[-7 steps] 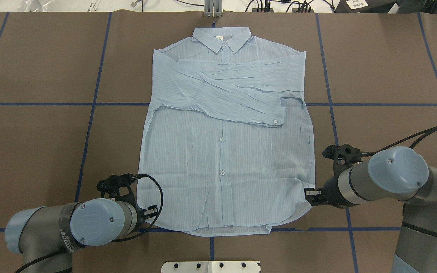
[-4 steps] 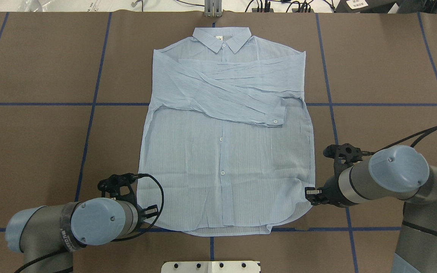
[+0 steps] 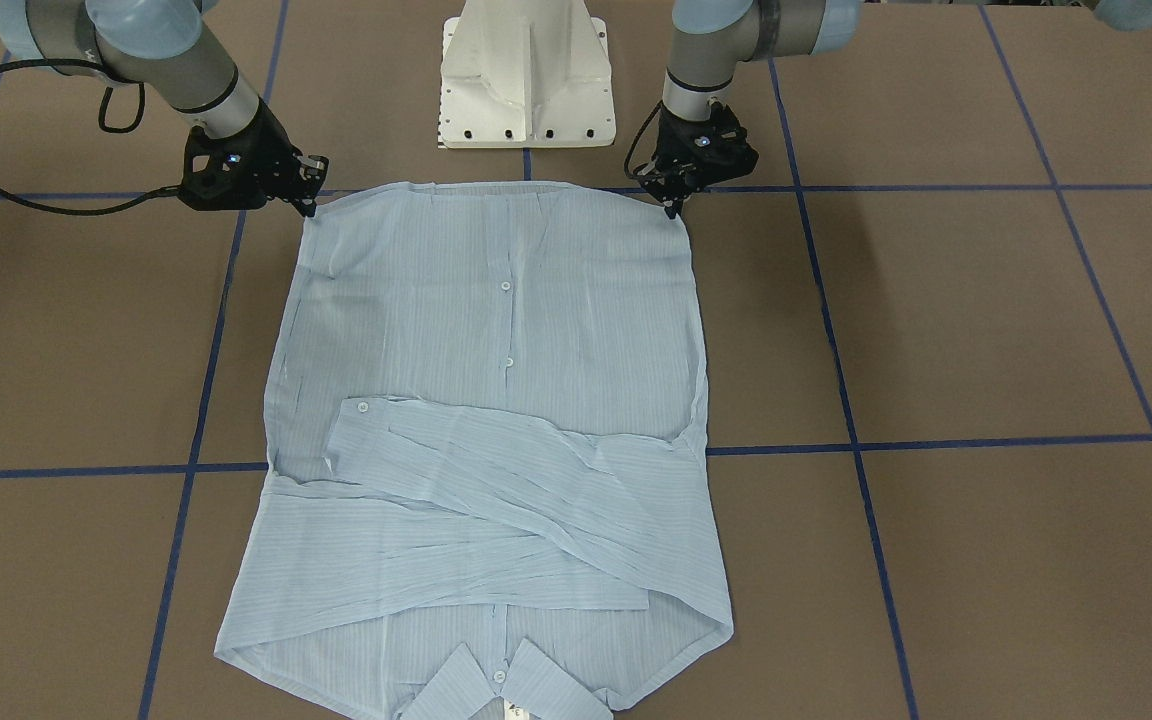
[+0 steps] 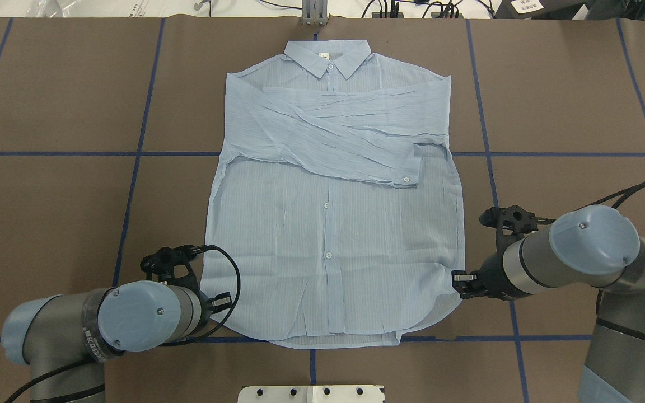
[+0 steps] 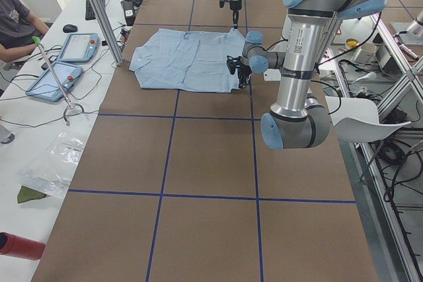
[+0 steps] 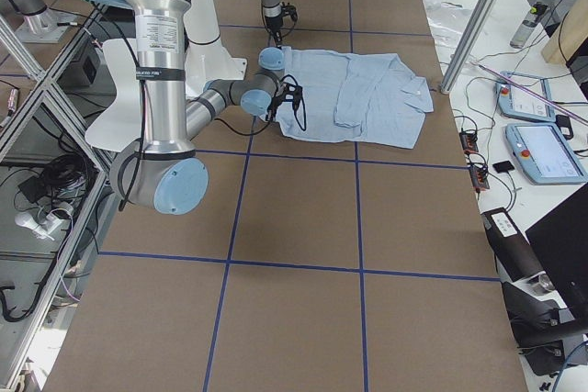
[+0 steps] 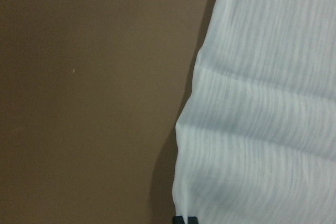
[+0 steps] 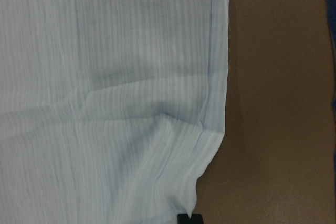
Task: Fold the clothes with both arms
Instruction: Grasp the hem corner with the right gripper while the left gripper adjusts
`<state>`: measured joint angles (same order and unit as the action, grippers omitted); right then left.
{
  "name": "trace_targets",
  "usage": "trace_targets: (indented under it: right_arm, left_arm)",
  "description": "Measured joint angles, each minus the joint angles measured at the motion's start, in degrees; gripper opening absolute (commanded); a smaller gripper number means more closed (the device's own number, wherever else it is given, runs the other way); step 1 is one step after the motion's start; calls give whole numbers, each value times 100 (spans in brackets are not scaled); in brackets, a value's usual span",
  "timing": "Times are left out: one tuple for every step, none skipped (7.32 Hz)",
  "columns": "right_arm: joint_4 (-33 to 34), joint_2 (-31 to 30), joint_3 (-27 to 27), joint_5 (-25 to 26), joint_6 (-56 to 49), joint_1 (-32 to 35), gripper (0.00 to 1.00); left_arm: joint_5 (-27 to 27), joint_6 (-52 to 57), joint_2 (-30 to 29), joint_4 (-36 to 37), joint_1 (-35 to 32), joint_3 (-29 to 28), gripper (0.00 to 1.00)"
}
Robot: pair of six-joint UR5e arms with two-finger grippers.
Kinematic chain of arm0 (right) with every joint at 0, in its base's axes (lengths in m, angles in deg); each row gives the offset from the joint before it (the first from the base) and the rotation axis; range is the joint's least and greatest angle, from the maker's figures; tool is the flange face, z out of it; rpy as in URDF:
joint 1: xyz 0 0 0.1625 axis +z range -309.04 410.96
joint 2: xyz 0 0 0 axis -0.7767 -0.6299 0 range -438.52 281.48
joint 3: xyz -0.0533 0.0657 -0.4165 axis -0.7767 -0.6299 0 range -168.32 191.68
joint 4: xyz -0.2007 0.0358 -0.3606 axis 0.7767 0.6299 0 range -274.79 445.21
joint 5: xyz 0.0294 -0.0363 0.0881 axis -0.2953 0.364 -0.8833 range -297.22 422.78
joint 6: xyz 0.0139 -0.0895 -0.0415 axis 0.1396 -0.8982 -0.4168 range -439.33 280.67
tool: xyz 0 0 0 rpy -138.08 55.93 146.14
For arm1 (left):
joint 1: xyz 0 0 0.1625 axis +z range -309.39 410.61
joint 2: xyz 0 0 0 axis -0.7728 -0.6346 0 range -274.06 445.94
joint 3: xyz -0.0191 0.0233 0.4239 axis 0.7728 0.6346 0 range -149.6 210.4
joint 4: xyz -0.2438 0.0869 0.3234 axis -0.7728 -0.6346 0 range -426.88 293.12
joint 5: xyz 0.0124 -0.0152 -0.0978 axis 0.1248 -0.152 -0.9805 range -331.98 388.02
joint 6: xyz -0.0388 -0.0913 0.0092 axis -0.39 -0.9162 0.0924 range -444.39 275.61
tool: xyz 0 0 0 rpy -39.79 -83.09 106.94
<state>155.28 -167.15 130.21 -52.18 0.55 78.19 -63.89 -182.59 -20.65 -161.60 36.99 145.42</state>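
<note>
Sleeves crossed, the shirt lies flat on the table; left pincer and right pincer each look clamped on a hem corner (cloth puckers there), probably to fold the hem toward the collar.

The shirt lies flat in the middle of the table, so a gripper can pass low over it. Wide bare table lies on both sides of it. The left gripper holds one hem corner and the right gripper holds the other. The white base stands just behind the hem, between the two arms. A black cable loops out by the right arm.
</note>
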Motion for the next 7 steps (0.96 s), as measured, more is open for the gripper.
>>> trace_targets:
  right_arm:
    - [-19,-1,42,-193,-4,154,0]
    - [-30,-3,83,-435,-23,363,0]
    - [-35,-4,95,-638,-53,551,0]
    - [-37,-3,88,-751,-71,660,0]
    - [-37,1,73,-796,-80,714,0]
    - [-38,3,63,-815,-88,758,0]
    - [-38,4,59,-833,-102,814,0]
  left_arm:
    - [-9,18,10,0,-21,133,0]
    - [-15,74,27,5,-38,295,0]
    - [-16,185,39,8,-60,392,0]
    - [-15,364,48,8,-123,423,0]
    - [-20,572,62,6,-233,414,0]
    - [-27,776,73,4,-349,380,0]
    - [-36,928,81,0,-435,329,0]
